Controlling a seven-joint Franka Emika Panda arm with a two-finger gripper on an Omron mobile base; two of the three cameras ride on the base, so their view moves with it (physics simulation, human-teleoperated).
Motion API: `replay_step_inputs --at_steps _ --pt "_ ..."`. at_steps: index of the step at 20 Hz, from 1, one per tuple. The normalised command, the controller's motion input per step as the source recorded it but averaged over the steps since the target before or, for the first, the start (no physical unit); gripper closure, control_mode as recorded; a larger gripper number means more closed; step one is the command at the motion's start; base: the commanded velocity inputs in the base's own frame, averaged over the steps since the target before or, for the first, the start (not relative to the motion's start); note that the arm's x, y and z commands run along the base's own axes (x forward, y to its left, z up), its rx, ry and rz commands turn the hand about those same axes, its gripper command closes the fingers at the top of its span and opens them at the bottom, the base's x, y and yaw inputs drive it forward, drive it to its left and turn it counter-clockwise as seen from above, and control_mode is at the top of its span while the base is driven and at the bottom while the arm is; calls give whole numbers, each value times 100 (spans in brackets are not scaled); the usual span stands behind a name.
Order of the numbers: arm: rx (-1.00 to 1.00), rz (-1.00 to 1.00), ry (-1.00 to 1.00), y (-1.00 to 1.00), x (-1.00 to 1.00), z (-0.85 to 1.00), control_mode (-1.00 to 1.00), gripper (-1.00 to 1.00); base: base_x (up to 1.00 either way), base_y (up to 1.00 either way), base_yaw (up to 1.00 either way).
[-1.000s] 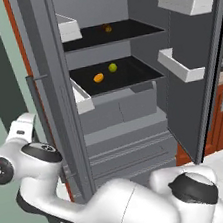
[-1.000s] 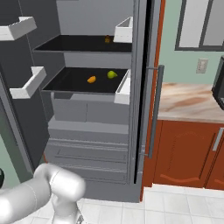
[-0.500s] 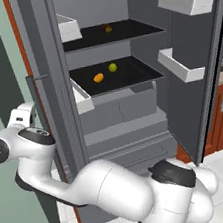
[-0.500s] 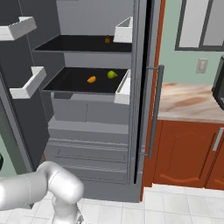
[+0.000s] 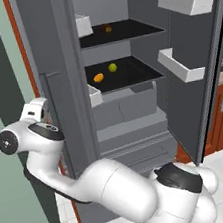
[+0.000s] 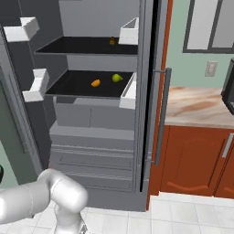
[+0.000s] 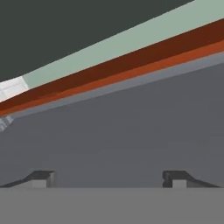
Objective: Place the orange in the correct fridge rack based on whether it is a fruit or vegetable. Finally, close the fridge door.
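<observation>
While my white arm has swung out left behind the grey left fridge door (image 5: 63, 115) and pushed it partway closed over the last second, the two-finger gripper (image 7: 108, 177) faces its flat panel with fingertips spread. Further right, the small bright orange (image 5: 98, 77) rests on the glossy black fridge rack (image 5: 133, 75) beside the yellow-green fruit (image 5: 112, 67), so only closing remains.

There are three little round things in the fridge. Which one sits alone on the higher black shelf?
The dark reddish-brown item, at the back of the upper shelf. The orange and the yellow-green fruit sit together on the lower rack.
</observation>
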Motion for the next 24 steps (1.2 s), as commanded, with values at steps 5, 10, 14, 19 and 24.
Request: replay_step_inputs --at_steps 5,10,14,19,24 --pt "1 -1 0 -100 27 0 -100 -100 0 0 0" --pt "4 0 0 -100 55 -1 -100 -100 0 0 0" --pt "4 0 -2 -73 83 -3 -100 -100 0 0 0" --pt "1 1 -4 -34 76 0 -100 -100 0 0 0" --pt "0 5 -8 -7 61 0 -100 -100 0 0 0"
